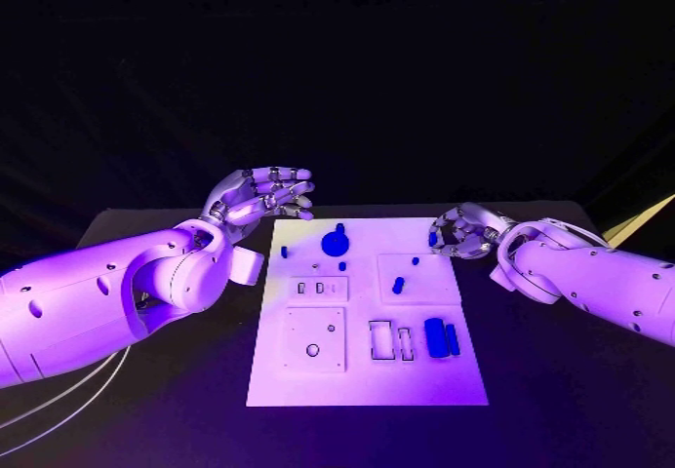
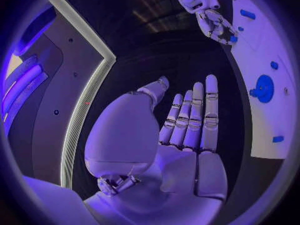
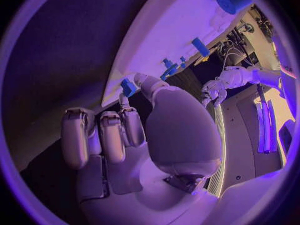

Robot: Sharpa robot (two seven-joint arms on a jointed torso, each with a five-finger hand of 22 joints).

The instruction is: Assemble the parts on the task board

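On the black table before me lies the white task board, and its near part is bare. A little farther, on its right side, two blue long parts lie side by side, touching or almost touching, just beside two narrow rectangular slots. Left of the slots is a square plate with a small hole. Farther up, a small blue part stands in the right square field, and a tiny blue peg is behind it. Near the far edge sits the big round blue part, with another small blue piece to its left, apart from it.

My right hand is at the right far edge of the board. Its fingers are curled in, and a small blue part shows at the fingertips, right at the edge of the board. I think it is pinched there, but I cannot tell surely whether the fingers grip it or only touch it. From the left wrist camera the same hand shows with a blue spot at its fingers.

My left hand is raised beside the far left corner of the board, well apart from the parts. It holds nothing; from its wrist camera the fingers stand straight and close together, and the thumb is apart from them.
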